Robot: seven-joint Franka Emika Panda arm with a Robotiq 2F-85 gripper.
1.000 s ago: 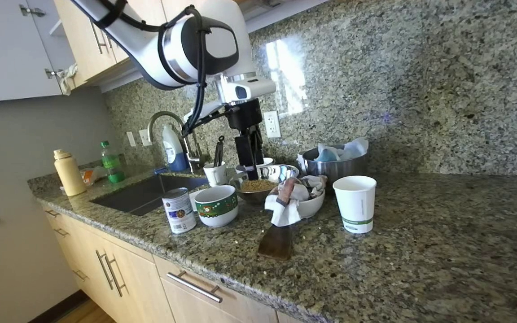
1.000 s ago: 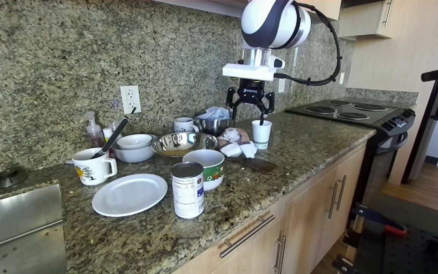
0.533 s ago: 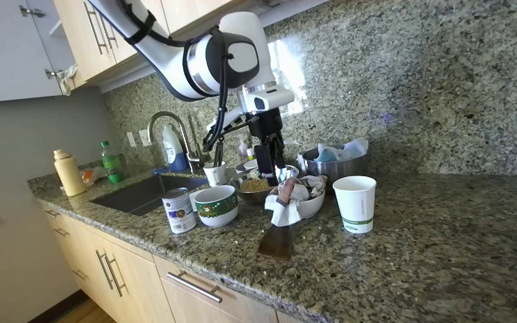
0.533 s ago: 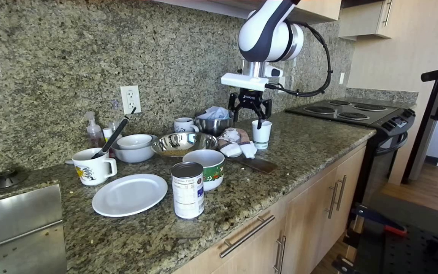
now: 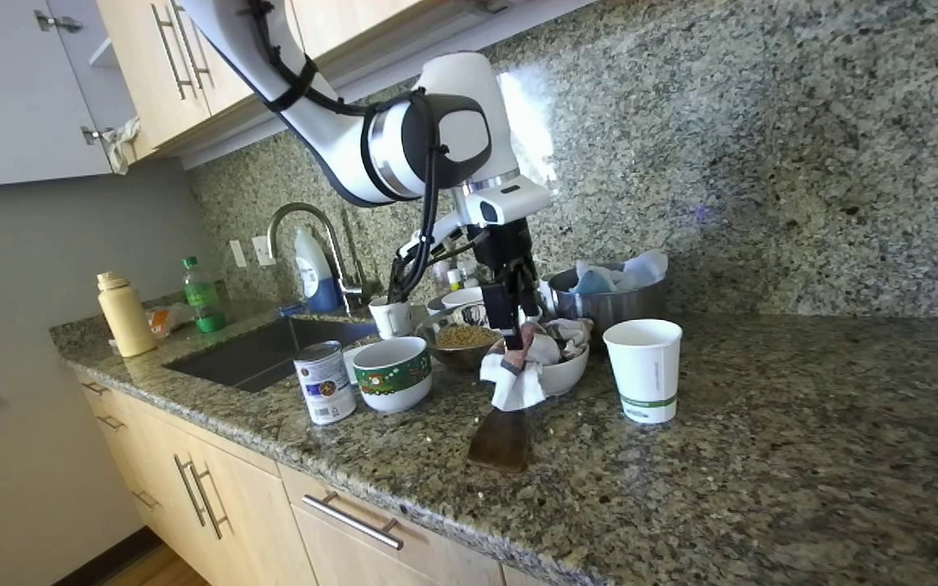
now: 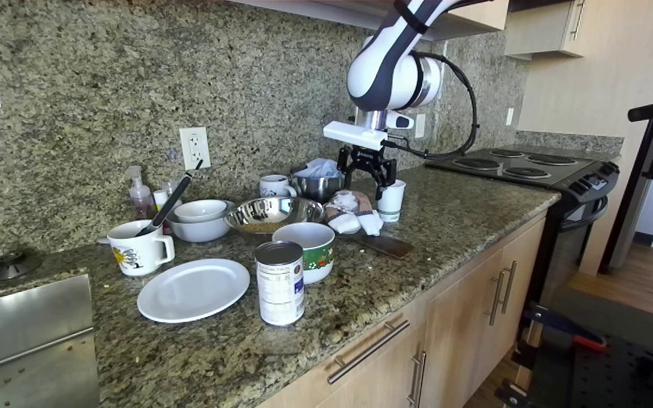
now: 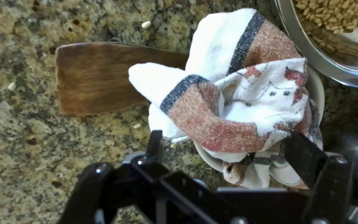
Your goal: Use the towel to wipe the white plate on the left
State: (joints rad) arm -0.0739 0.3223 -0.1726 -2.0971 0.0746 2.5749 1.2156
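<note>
Hand (image 7: 225, 138) spread wide over towel (image 7: 244, 124), well off counter edge (image 5: 290, 449).
Towel overhangs white bowl (image 5: 564, 376); grain (image 7: 337, 14) in steel bowl (image 7: 322, 63) beside.

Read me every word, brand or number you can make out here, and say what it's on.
"ROBOTIQ", small and faint, on the gripper.
Can: label print too small to read surely.
Paper cup: print too small.
Bottle of blue liquid: label too blurred.
Green-capped bottle: any print too blurred.
</note>
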